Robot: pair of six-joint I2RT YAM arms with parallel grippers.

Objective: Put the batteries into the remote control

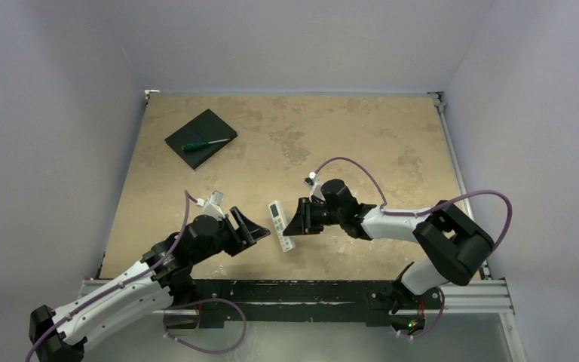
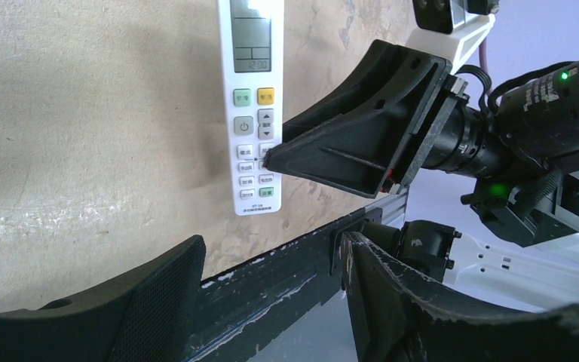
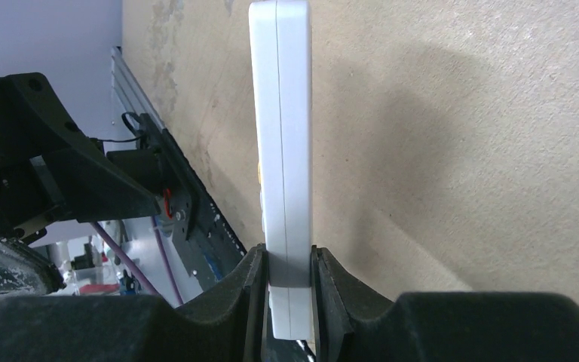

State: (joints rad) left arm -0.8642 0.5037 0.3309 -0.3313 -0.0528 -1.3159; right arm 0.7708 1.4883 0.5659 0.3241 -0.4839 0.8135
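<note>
The white remote control (image 1: 279, 222) is near the table's front edge, between the two grippers. My right gripper (image 1: 295, 220) is shut on it; in the right wrist view the remote (image 3: 283, 151) shows edge-on, pinched across its thickness between the fingers (image 3: 250, 283). In the left wrist view its button face (image 2: 252, 105) points toward my left arm, with the right gripper's fingers (image 2: 362, 143) on its right side. My left gripper (image 1: 250, 226) is open and empty just left of the remote, its jaws spread wide (image 2: 271, 302). No batteries are in view.
A flat black pad (image 1: 196, 132) with a green-handled screwdriver (image 1: 203, 144) on it lies at the back left. The black metal front rail (image 1: 301, 290) runs just below both grippers. Grey walls close in the table's sides.
</note>
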